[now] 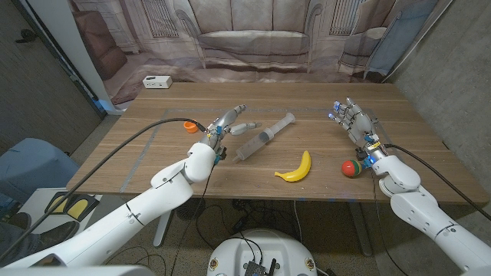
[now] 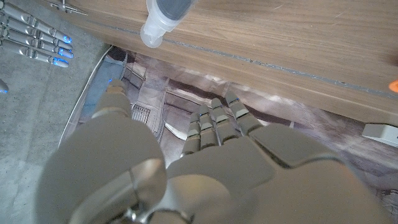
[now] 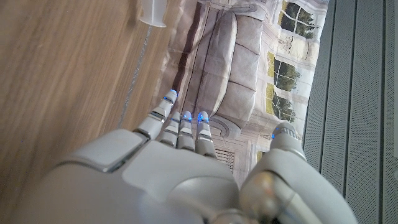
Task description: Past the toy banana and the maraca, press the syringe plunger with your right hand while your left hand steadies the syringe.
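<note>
The clear syringe [image 1: 265, 136] lies slanted at mid-table, plunger end [image 1: 288, 118] toward the back right. My left hand [image 1: 227, 123] sits just left of its barrel with fingers stretched out and apart, holding nothing; whether the thumb touches the barrel I cannot tell. My right hand [image 1: 354, 121] hovers open well to the right of the plunger, fingers spread. The yellow toy banana [image 1: 295, 169] lies in front of the syringe, and the red-and-green maraca [image 1: 351, 168] lies beside my right wrist. One end of the syringe [image 2: 163, 18] shows beyond my left hand [image 2: 205, 162], the same end [image 3: 153, 12] beyond my right hand [image 3: 186, 168].
A small orange object [image 1: 189, 127] lies left of my left hand. A white box [image 1: 156, 81] sits at the table's back left corner. A black cable runs along my left arm. A printed sofa backdrop hangs behind the table [image 1: 399, 107].
</note>
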`<state>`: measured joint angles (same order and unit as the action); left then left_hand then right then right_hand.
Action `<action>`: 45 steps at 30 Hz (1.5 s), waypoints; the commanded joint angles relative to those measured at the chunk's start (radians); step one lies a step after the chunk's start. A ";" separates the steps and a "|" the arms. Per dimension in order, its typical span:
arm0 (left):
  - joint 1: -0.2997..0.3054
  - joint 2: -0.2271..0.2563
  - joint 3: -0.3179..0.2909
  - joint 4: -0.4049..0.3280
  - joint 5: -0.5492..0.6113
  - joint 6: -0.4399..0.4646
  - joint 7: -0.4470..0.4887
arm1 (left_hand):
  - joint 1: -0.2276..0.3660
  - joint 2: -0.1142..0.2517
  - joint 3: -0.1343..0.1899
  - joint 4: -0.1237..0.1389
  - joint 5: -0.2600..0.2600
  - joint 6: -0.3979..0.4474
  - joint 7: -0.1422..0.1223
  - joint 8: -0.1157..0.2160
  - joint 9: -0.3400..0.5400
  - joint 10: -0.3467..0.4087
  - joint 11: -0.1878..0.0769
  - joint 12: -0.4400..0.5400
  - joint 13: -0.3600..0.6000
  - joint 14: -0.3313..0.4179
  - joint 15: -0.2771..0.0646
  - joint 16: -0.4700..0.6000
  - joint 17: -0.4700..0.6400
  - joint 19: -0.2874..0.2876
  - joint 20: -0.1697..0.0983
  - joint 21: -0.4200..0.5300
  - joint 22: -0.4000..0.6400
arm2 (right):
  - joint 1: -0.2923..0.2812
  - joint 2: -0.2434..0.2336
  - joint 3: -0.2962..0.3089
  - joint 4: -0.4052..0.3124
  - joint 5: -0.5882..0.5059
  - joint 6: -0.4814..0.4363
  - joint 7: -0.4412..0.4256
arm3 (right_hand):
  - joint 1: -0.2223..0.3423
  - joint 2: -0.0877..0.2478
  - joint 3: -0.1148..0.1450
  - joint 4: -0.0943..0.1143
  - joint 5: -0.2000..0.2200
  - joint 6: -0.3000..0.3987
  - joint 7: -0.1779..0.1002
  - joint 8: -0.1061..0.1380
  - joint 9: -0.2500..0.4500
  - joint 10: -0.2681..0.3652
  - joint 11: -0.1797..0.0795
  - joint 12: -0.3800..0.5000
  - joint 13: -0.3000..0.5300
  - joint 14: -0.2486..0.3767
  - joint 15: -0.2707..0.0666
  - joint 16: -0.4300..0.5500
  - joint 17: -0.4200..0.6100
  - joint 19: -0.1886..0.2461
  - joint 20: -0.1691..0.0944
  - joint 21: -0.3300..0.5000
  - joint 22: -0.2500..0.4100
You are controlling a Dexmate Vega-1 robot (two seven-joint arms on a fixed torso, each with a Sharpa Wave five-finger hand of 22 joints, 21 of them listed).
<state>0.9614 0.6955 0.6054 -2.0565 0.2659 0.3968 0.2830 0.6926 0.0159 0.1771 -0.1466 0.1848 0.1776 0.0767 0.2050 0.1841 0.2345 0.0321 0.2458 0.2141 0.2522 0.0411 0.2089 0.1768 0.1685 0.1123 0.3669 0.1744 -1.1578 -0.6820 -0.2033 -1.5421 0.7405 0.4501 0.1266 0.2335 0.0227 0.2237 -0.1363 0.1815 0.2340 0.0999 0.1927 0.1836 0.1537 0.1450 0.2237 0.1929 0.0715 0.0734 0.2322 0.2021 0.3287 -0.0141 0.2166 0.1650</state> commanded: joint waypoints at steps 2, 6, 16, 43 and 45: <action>-0.073 0.001 0.074 -0.036 0.050 0.159 -0.083 | 0.011 -0.001 0.003 -0.006 0.000 0.012 0.005 0.001 0.003 0.012 0.003 0.006 0.002 0.015 -0.001 0.004 0.001 0.017 -0.006 0.006 0.004 | -0.017 -0.001 0.015 0.003 0.013 0.004 0.004 | 0.008 0.004 0.003 0.003 0.006 0.011 0.000 0.006 0.005 0.001 0.004 -0.004 0.005 -0.002 0.006 -0.005 0.006 0.003 0.007 -0.002 0.005; -0.100 0.003 0.104 -0.041 0.070 0.203 -0.112 | 0.013 -0.001 0.003 -0.006 0.000 0.012 0.006 0.000 0.003 0.012 0.004 0.005 0.002 0.015 -0.001 0.002 0.001 0.018 -0.008 0.005 0.004 | -0.022 -0.003 0.019 0.001 0.013 0.006 0.003 | 0.008 0.004 0.003 0.003 0.006 0.011 0.000 0.006 0.005 0.001 0.004 -0.005 0.005 -0.002 0.007 -0.005 0.006 0.004 0.008 -0.003 0.005; -0.145 0.001 0.182 -0.058 0.153 0.336 -0.147 | 0.022 -0.003 0.006 -0.008 -0.001 0.022 0.001 0.002 0.004 0.018 -0.001 0.006 0.003 0.018 -0.001 -0.001 0.001 0.032 -0.001 0.004 0.004 | -0.035 0.001 0.027 -0.010 0.013 0.009 -0.009 | 0.009 0.005 0.003 0.003 0.006 0.013 -0.001 0.006 0.005 0.003 0.005 -0.005 0.005 0.000 0.007 -0.006 0.007 0.005 0.009 -0.004 0.005; -0.251 -0.008 0.314 -0.065 0.193 0.506 -0.263 | 0.016 -0.003 0.009 0.006 0.000 0.037 0.022 -0.001 0.006 0.047 0.013 0.011 0.013 0.100 0.007 0.011 0.008 0.167 0.032 0.043 0.020 | -0.035 0.016 0.024 0.009 0.018 0.019 0.001 | 0.016 0.010 0.004 0.002 0.006 0.015 -0.001 0.005 0.005 0.009 0.004 -0.006 0.006 0.006 0.005 -0.007 0.007 0.012 0.006 -0.008 0.005; -0.256 -0.009 0.320 -0.063 0.192 0.510 -0.267 | 0.016 -0.002 0.010 0.006 0.000 0.036 0.022 -0.002 0.006 0.049 0.014 0.012 0.013 0.102 0.006 0.011 0.008 0.170 0.036 0.044 0.020 | -0.034 0.016 0.024 0.012 0.017 0.022 0.004 | 0.017 0.011 0.004 0.001 0.006 0.016 -0.002 0.006 0.005 0.009 0.004 -0.006 0.006 0.007 0.005 -0.007 0.007 0.013 0.006 -0.008 0.005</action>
<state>0.7444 0.6891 0.8792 -2.1211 0.4493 0.8622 0.0536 0.7070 0.0119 0.1842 -0.1479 0.1848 0.2092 0.0946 0.2049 0.1888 0.2732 0.0425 0.2516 0.2248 0.3432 0.0464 0.2194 0.1842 0.3365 0.1378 0.4037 0.1886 -1.1936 -0.6718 -0.1785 -1.5414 0.7526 0.4653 0.1214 0.2413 0.0305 0.2237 -0.1363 0.1815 0.2394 0.0945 0.1926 0.1836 0.1535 0.1448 0.2176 0.1976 0.0713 0.0731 0.2260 0.2071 0.3360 -0.0068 0.2090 0.1650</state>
